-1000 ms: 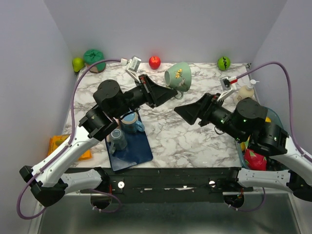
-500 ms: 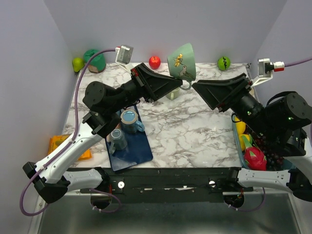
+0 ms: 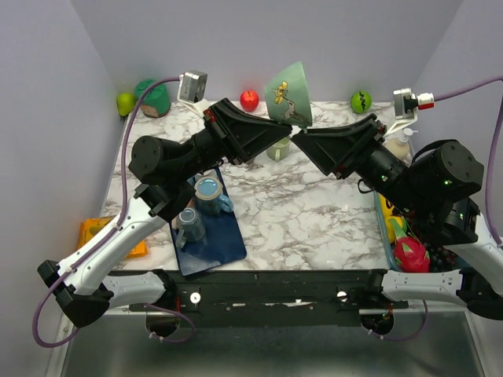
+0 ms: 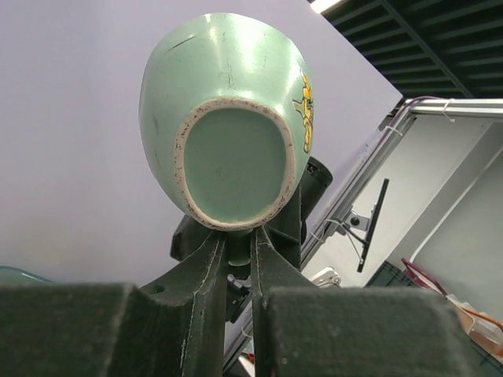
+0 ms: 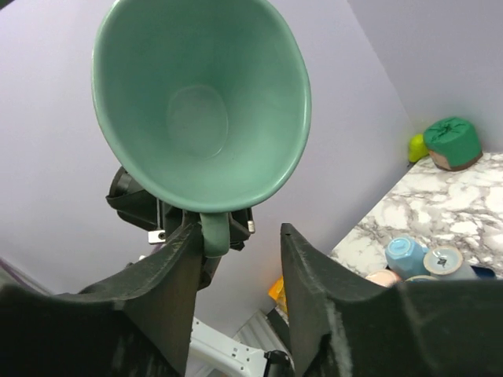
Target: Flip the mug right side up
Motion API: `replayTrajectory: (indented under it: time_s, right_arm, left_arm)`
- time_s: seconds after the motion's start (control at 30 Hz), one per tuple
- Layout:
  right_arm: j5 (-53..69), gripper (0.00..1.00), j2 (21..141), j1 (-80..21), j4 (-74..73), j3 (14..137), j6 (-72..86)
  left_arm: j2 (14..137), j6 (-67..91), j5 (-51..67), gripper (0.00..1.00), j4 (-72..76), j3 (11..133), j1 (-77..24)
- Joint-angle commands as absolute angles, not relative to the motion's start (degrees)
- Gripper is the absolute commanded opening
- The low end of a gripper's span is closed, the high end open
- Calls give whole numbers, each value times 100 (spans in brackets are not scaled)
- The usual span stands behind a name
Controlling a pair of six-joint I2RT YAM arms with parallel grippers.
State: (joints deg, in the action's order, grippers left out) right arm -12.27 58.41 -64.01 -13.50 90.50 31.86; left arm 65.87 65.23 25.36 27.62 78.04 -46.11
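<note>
While the left gripper (image 4: 236, 245) grips the handle with jaws clamped, the green mug (image 3: 288, 94) hangs high over the table's (image 3: 314, 212) far side, between both arms. Its axis is tipped, foot toward the left wrist, mouth gaping at the right gripper (image 5: 237, 236). Those jaws stand apart, flanking the handle (image 5: 212, 233); contact I can't tell. Count: two blue cups (image 3: 208, 192) on one tray (image 3: 224, 245), two mugs.

Mug (image 3: 288, 93) raised; right gripper (image 3: 297, 140) drawn up close (jaws apart).
</note>
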Motion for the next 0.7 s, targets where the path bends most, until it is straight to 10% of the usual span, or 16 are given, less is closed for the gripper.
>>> replayTrajectory:
  time_s: [0.0,0.3,0.5,0.63,0.67]
  right_arm:
    - [-1028,49,5818,-6381,-1196,9132,3190]
    - [-984,38,5854,-6381,-791,9053,3129]
    - [-862,1,5924,-6381,-765,9088,3094]
    - [-966,1,5898,-6372,-773,9036,3006]
    - [-1036,1,5871,-6381,-782,9009,2971]
  left_arm:
    - [6592,6653,2637,0,3313,7770,-4632]
    - [6592,6627,2663,0,3270,7682,-4702]
    - [6601,6627,2672,0,3296,7655,-4693]
    - [6627,6513,2733,0,2972,7778,-4693]
    - [6636,6469,2733,15,2901,7796,-4693]
